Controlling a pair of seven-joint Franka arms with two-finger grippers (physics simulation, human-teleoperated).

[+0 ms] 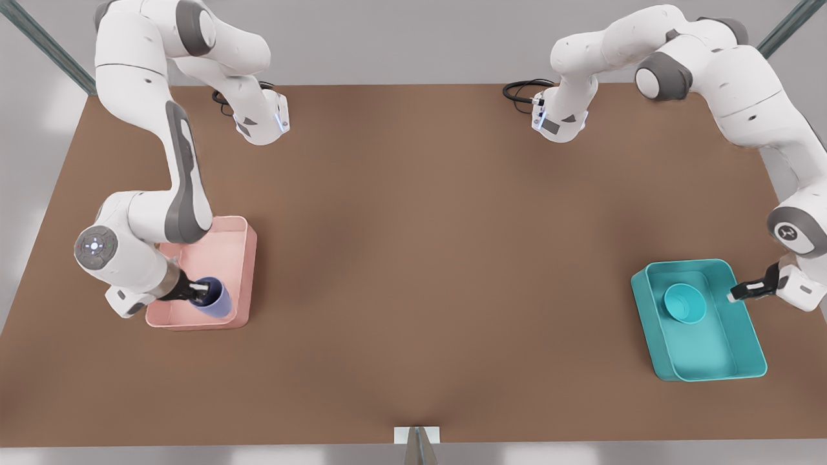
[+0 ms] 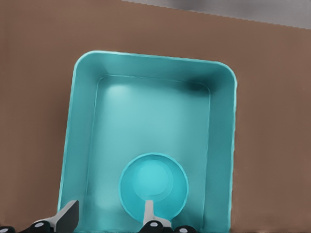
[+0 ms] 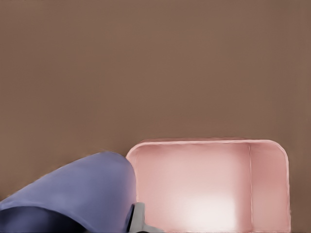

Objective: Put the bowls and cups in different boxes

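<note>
Right gripper (image 1: pixel 201 294) is gripping the cup (image 1: pixel 213 296) by its rim, one finger inside, hanging over the pink box (image 1: pixel 242 258), release pending. Left gripper (image 1: pixel 742 292) is hovering spread above the bowl (image 1: pixel 685 302), already sitting in the teal box (image 1: pixel 711 358).

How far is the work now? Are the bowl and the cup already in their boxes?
Half done, it seems. The teal bowl lies inside the teal box, and the left gripper stands open above the box's rim, holding nothing. The right gripper is shut on the purple cup, held tilted over the pink box. What remains: lower the cup into the pink box and let go.
</note>
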